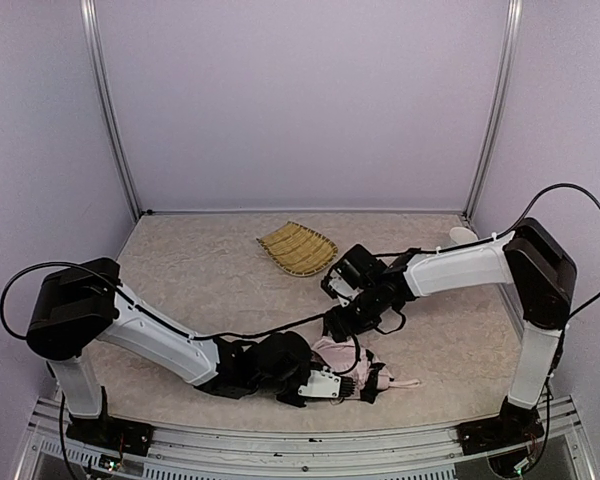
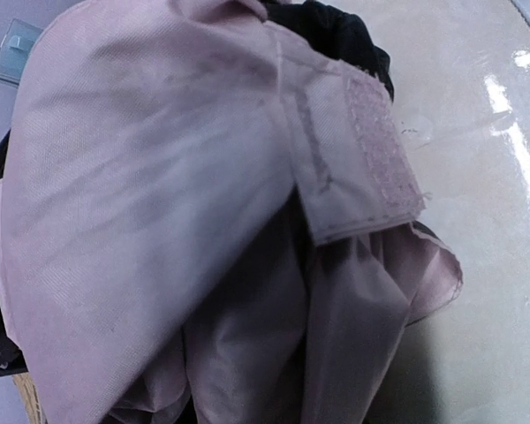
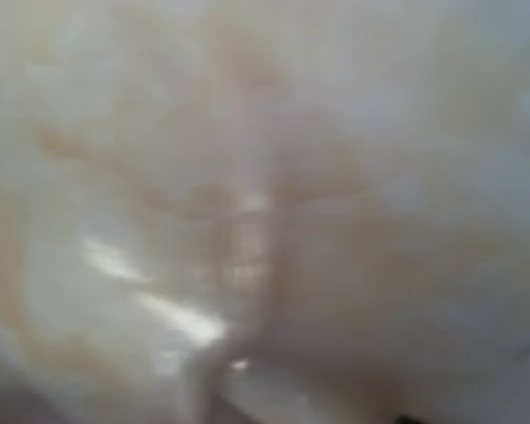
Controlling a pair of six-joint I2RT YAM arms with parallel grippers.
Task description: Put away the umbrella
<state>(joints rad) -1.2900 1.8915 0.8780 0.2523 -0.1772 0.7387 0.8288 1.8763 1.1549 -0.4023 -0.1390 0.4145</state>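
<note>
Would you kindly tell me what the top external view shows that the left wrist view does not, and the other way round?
Only the top external view shows both arms, with the left gripper at the folding umbrella of pale pink fabric with black underside, the right gripper close by, and the fan-shaped woven bamboo tray farther back. Only the left wrist view shows the umbrella's pale pink closure strap with its hook-and-loop patch. Both show the crumpled pink canopy and the beige table.

Umbrella (image 1: 372, 374) up front — tray (image 1: 297, 248) well behind
</note>
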